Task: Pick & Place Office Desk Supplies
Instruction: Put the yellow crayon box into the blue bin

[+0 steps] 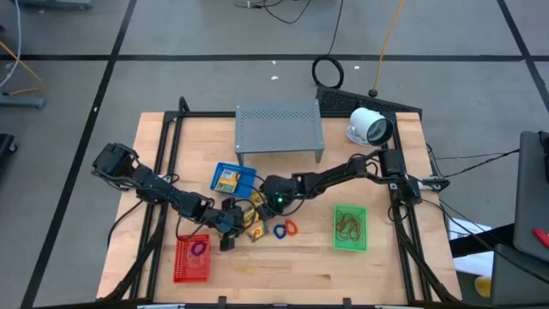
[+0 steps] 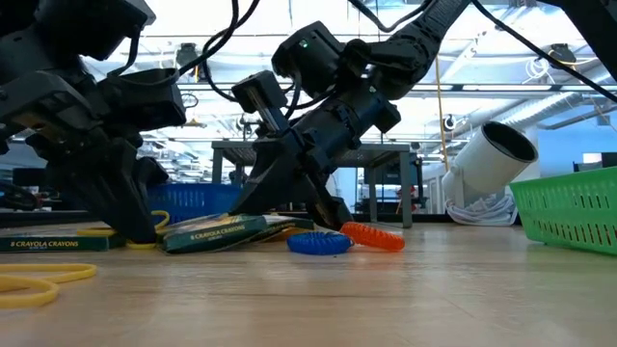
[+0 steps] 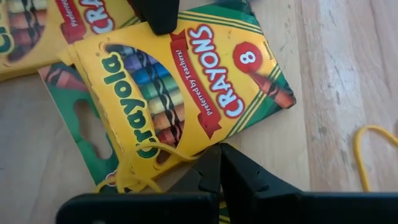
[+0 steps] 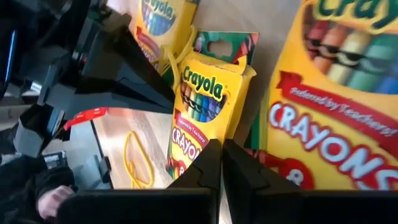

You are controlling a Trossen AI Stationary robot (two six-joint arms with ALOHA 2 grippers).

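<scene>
Several yellow crayon packs (image 1: 250, 220) lie flat mid-table; the top one (image 3: 186, 81) fills the left wrist view. My left gripper (image 1: 229, 230) is shut at that pack's near-left edge, where a yellow rubber band (image 3: 163, 149) lies. My right gripper (image 1: 257, 204) is shut over the packs from the far right. Another crayon pack sits in the blue basket (image 1: 232, 178). A purple band lies in the red basket (image 1: 192, 259), red-brown bands in the green basket (image 1: 349, 228). A blue band (image 2: 318, 243) and an orange band (image 2: 374, 235) rest on the table. My left gripper (image 3: 219, 163) is shut on a strand of the yellow rubber band (image 3: 180, 155), pinched at the fingertips from above and slanting down; the slack band lies on the pack's edge and the table. My right gripper (image 4: 221, 155) slants down with shut fingertips (image 3: 158, 17) on the top pack's edge (image 3: 186, 28); the pack lies flat.
The grey perforated stand (image 1: 279, 129) stands at the far middle, and the white round device (image 1: 369, 127) sits at the far right. A second yellow band (image 2: 34, 284) lies on the near wood. The two grippers work close together over the packs.
</scene>
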